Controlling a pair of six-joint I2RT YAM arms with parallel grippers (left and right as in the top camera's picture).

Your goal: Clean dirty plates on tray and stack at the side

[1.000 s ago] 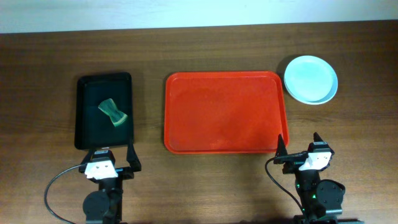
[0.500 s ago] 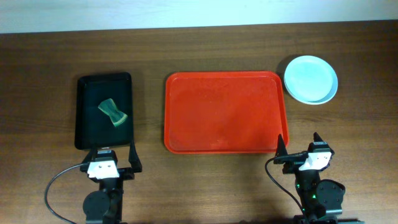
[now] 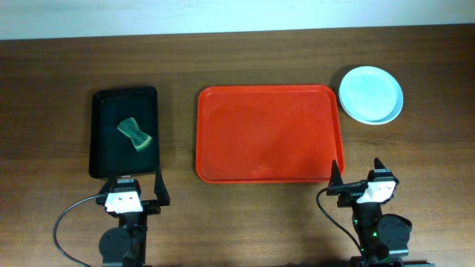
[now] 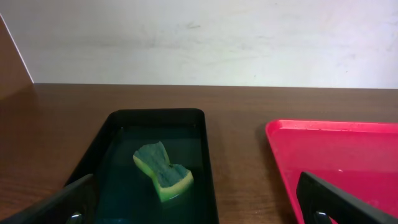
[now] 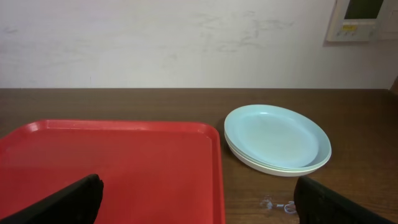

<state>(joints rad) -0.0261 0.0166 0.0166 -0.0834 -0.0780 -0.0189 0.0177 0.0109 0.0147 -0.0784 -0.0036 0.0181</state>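
Left gripper [image 3: 135, 179] barely shifted; sponge [image 3: 134, 136] in black tray [image 3: 106, 153].

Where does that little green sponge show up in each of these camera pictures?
Overhead: the sponge lies in the black tray, in the left part of the picture.
Left wrist: lower middle, left of centre, in that same black tray.
Right wrist: not in it.
Shared landmark: the red tray, which shows in all three views.

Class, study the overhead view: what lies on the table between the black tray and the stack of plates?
The red tray lies between the black tray and the plates, with strips of bare wood either side; the overhead view shows it.
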